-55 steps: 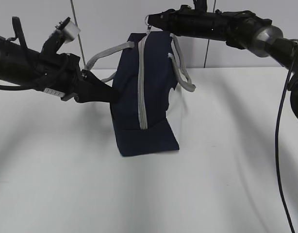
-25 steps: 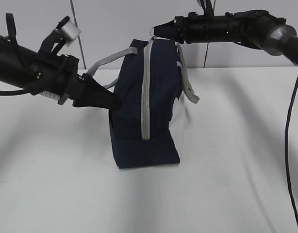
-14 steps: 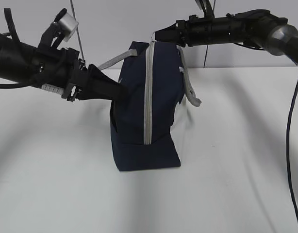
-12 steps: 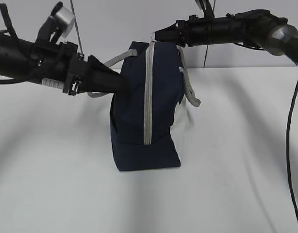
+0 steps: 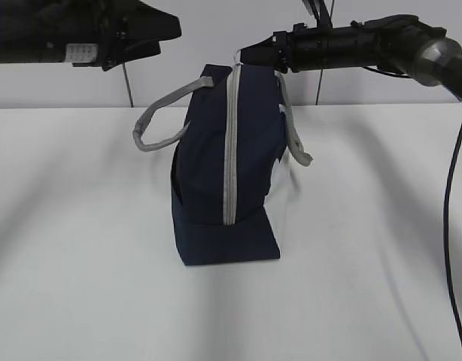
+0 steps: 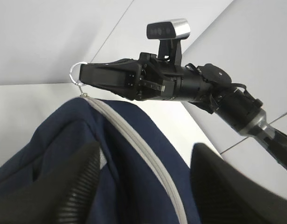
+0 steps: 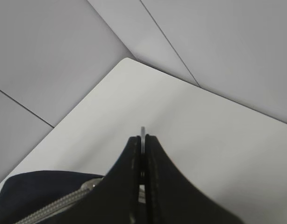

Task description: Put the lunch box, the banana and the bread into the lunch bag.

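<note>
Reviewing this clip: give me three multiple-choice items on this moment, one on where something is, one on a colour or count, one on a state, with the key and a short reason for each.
1. Where is the right gripper?
A. At the top end of the lunch bag's zipper
B. Resting on the table beside the bag
C. Under the bag's base

2. What colour is the zipper on the lunch bag?
A. Red
B. Grey
C. Yellow

3. How does the left gripper stand?
A. Shut on a strap handle
B. Shut on the ring pull
C. Open, holding nothing

Key:
1. A, its tip sits at the bag's top edge, pinching the ring pull.
2. B, a pale grey strip runs down the navy fabric.
3. C, the left wrist view shows its fingers spread wide above the bag.
</note>
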